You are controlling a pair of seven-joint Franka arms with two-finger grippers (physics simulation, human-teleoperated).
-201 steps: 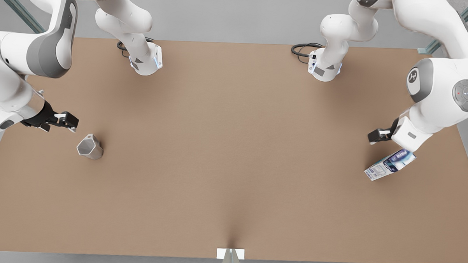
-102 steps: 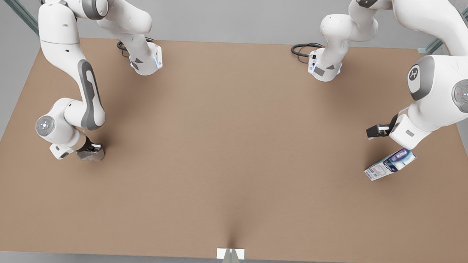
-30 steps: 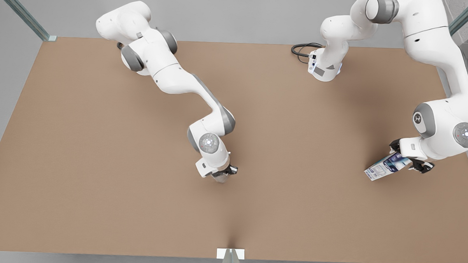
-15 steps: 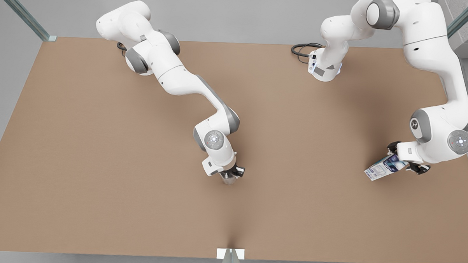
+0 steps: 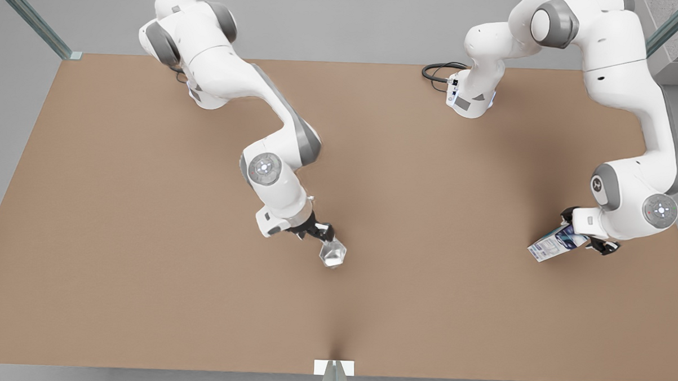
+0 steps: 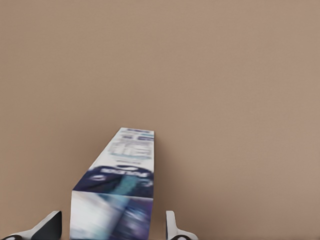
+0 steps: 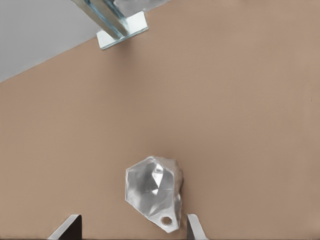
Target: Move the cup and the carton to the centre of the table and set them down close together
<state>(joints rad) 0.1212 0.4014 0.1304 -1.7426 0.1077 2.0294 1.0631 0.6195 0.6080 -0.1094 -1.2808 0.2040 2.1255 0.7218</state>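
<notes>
The pale grey faceted cup (image 5: 333, 253) stands on the brown table (image 5: 144, 274) near its centre. My right gripper (image 5: 318, 232) hangs just behind the cup, open and apart from it. From the right wrist the cup (image 7: 152, 192) sits ahead of the gripper (image 7: 132, 226), between its spread fingertips (image 7: 69, 226). Near the table's edge at the front view's right lies the white carton (image 5: 552, 246) with blue panels. My left gripper (image 5: 584, 229) is low over the carton's far end. In the left wrist view its fingers (image 6: 47, 227) flank the carton (image 6: 120, 192) with small gaps, open.
Both arm bases (image 5: 469, 99) stand along the far edge, with a black cable (image 5: 436, 72) beside one. A metal bracket (image 5: 334, 368) is fixed at the middle of the near edge, and the same bracket (image 7: 122, 30) lies ahead of the right wrist.
The right gripper carried the cup from the front view's left to the centre, let it go and pulled back. The left gripper came down around the carton, which has not moved.
</notes>
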